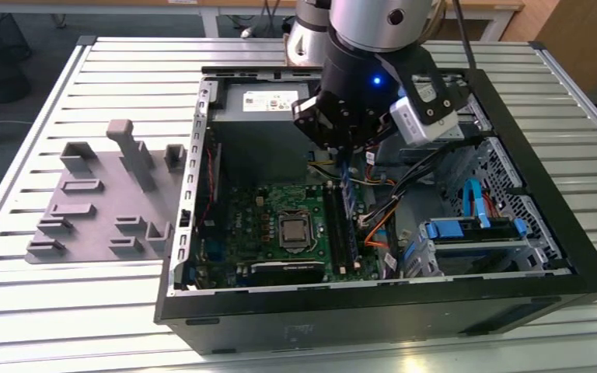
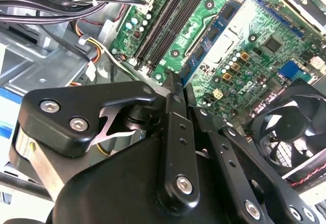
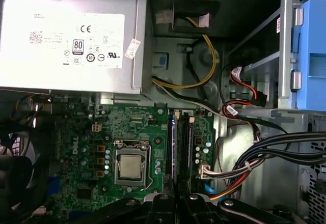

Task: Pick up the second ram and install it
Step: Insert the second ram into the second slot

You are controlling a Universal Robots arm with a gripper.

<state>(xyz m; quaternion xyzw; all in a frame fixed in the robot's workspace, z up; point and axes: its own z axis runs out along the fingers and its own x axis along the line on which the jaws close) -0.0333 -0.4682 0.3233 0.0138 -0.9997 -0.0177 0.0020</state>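
We see the gripper (image 1: 347,167) low inside the open computer case (image 1: 547,225), above the motherboard (image 1: 277,225); its fingertips are nearly shut. The second ram (image 1: 347,203) shows as a thin blue strip upright below it, at the memory slots (image 3: 182,147). The case lies on a slatted metal table (image 1: 91,78), beside a grey fixture block (image 1: 102,202).
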